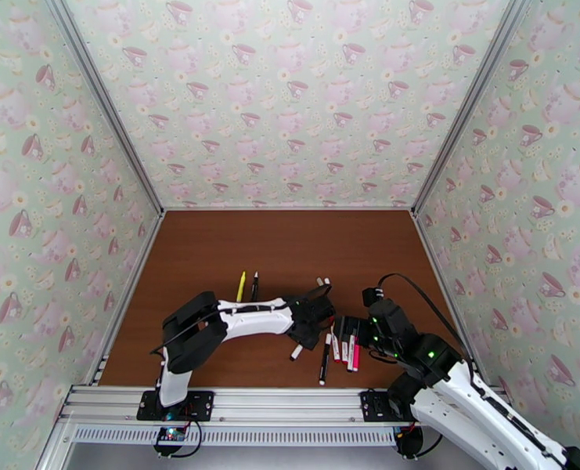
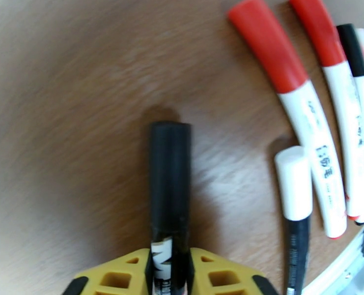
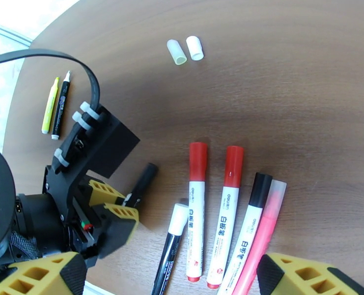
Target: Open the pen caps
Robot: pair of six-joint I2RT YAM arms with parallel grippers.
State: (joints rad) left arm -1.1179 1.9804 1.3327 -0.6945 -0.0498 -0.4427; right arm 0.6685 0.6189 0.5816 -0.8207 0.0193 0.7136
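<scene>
Black smooth cylindrical pen [image 2: 169,183] tight between yellow fingers [image 2: 118,279] of left end effector [image 2: 169,274]; right end effector [image 3: 174,279] agape.

Lab test booth: aluminium frame [image 1: 106,103], teacup-wallpaper walls [image 1: 290,95], wooden table [image 1: 290,252].

Five pens [image 3: 229,212] side by side near the front edge, two caps [image 3: 177,51] behind them, two pens [image 3: 60,106] farther left
</scene>
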